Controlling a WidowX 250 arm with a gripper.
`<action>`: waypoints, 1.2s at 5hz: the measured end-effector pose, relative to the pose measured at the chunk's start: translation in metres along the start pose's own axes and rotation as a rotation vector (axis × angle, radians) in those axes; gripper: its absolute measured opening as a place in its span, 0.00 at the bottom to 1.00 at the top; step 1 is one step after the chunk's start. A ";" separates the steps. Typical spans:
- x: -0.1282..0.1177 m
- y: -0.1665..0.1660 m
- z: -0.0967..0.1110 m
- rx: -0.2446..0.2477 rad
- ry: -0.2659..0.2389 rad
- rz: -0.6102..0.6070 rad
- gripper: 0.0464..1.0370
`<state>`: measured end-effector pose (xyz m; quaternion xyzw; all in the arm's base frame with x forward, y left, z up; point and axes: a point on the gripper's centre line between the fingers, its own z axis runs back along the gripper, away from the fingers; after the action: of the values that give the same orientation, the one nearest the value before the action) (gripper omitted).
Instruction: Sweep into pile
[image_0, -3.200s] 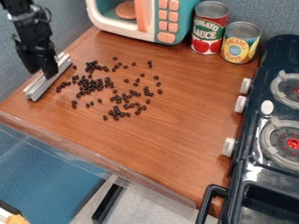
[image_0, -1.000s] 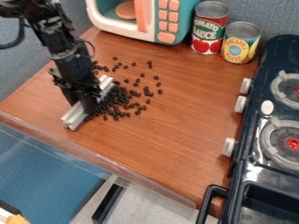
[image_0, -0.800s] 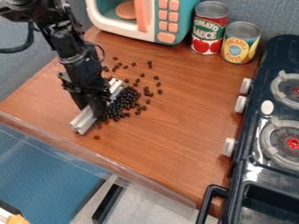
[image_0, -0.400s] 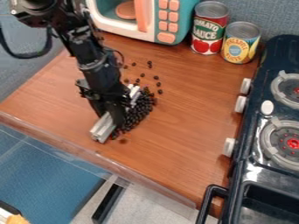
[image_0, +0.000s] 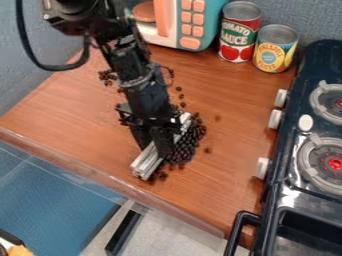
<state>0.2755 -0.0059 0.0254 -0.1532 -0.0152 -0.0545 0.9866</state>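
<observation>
Stray dark beans (image_0: 107, 76) lie at upper left. Further right, the black two-finger gripper (image_0: 159, 141) grasps a grooved metal bar (image_0: 145, 164), aslant on the wooden counter (image_0: 194, 192). A dense bean pile (image_0: 190, 142) hugs its right side; sweeping seems underway, and the next pass should gather outliers.
</observation>
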 end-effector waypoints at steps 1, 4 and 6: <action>0.010 0.002 0.028 -0.016 -0.057 -0.009 0.33; 0.037 0.099 0.101 0.058 -0.145 -0.013 0.33; 0.065 0.164 0.089 0.184 -0.068 -0.077 0.33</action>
<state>0.3571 0.1698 0.0635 -0.0629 -0.0595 -0.0858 0.9925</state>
